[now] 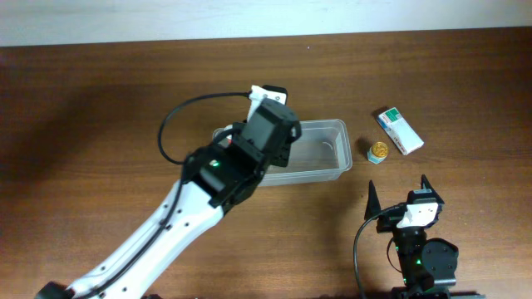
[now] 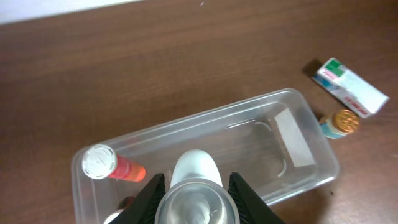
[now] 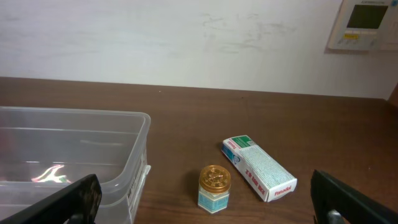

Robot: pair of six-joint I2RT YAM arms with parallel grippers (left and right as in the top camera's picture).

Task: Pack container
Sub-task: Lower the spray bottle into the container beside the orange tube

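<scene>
The clear plastic container [image 1: 320,149] lies mid-table; it also shows in the left wrist view [image 2: 298,140] and the right wrist view [image 3: 124,146]. My left gripper [image 2: 196,199] hovers over its middle, shut on a white bottle [image 2: 196,171]. A red bottle with a white cap [image 2: 112,165] lies inside at the left end. My right gripper [image 3: 205,205] is open and empty at the front right, facing a small gold-lidded jar [image 3: 214,188] and a white-and-green box [image 3: 258,168]. The jar [image 1: 378,151] and box [image 1: 399,131] lie right of the container.
The left arm [image 1: 191,208] and its black cable [image 1: 179,116] cover the container's left half from above. A wall with a thermostat panel [image 3: 364,22] stands behind the table.
</scene>
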